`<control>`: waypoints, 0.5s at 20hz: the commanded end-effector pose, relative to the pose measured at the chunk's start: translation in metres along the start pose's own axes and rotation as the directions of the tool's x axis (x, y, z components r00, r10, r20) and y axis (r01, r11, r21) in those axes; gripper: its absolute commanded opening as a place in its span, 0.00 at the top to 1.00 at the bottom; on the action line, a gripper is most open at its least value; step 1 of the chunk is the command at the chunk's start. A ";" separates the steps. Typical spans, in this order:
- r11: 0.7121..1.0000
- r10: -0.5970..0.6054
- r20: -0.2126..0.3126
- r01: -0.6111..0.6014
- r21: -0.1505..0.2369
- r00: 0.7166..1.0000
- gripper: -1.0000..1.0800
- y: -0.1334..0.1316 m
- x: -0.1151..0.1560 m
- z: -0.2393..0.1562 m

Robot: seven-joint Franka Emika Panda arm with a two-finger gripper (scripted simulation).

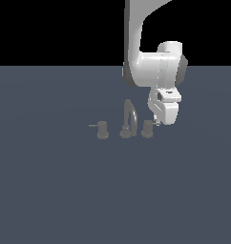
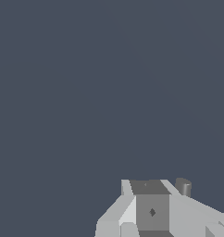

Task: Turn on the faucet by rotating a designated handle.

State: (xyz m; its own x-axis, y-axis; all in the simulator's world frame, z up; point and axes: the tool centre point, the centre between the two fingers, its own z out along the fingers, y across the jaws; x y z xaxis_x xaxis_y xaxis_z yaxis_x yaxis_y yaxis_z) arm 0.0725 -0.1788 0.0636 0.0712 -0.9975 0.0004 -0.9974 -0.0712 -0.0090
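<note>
The faucet (image 1: pixel 128 120) is a small dark-grey set on the floor, with an arched spout between two short knobs. The twin knob (image 1: pixel 102 130) at the exterior view's left has its rod pointing left. The handle (image 1: pixel 147 128) is the knob at the exterior view's right; its rod is hidden behind my hand. My gripper (image 1: pixel 157 123) hangs low just right of this knob, at its top edge, and whether it touches is unclear. In the wrist view the fingers (image 2: pixel 152 210) sit together with no gap, and the end of the knob's rod (image 2: pixel 183 186) shows just beside them.
The flat dark blue-grey floor (image 1: pixel 65 190) stretches all around the faucet. My white arm (image 1: pixel 151 62) comes down from above, behind the set. Nothing else stands on the floor.
</note>
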 end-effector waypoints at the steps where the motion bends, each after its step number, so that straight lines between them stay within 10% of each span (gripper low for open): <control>1: 1.000 0.000 -0.001 0.000 0.000 1.000 1.00 0.000 0.000 0.000; 10: 1.000 0.004 0.000 -0.004 -0.005 1.000 1.00 0.027 -0.002 0.000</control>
State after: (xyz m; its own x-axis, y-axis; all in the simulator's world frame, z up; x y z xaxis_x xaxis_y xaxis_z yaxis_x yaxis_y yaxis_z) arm 0.0581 -0.1798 0.0637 0.0697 -0.9975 0.0088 -0.9973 -0.0699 -0.0228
